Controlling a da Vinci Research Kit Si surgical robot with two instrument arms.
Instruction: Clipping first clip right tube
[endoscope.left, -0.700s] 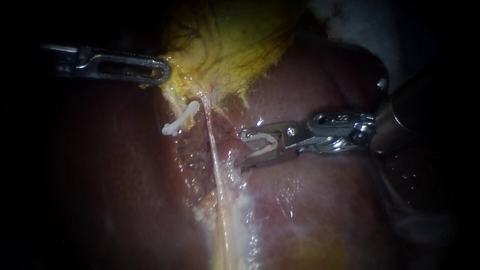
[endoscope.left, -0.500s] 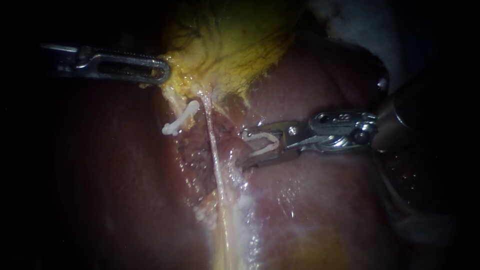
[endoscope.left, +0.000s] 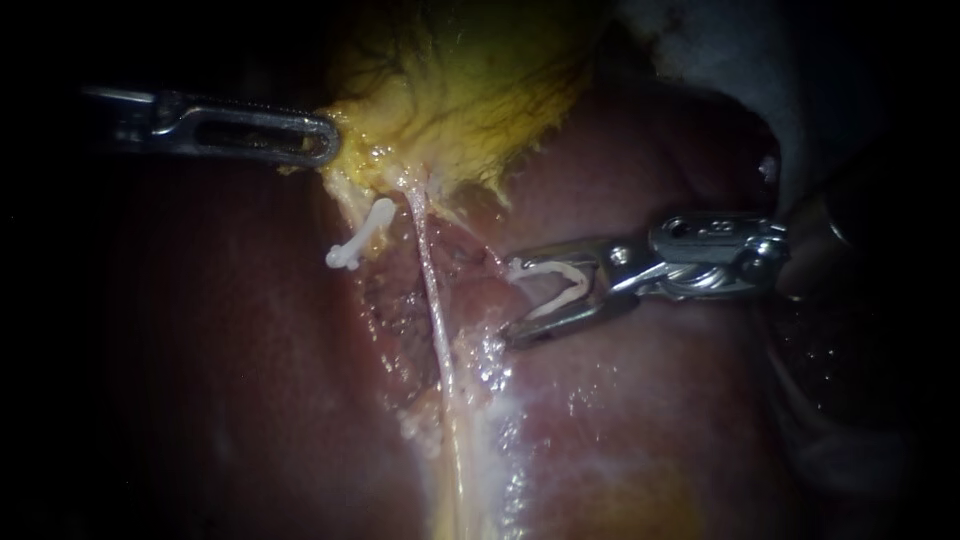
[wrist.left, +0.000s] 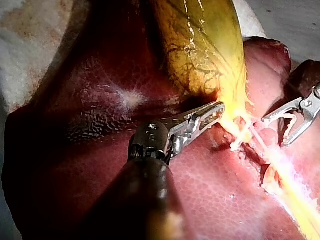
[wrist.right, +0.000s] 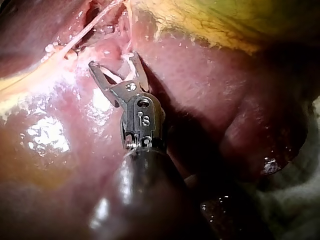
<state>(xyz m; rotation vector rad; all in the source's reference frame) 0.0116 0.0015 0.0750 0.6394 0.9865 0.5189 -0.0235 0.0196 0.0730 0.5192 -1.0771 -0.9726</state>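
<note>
The right instrument (endoscope.left: 510, 302) has backed off the right tube (endoscope.left: 432, 300), end effector wide, holding an open clip (endoscope.left: 550, 268); straddle the tube fully before squeezing.

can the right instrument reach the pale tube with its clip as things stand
Probably yes: the right instrument holds its clip open toward the tube, short of it, with only bare tissue between. The left instrument grips the gallbladder well aside.

Pale cloth (wrist.right: 300, 210) beneath the dark red liver (wrist.left: 90, 100), bare at its edges
</note>
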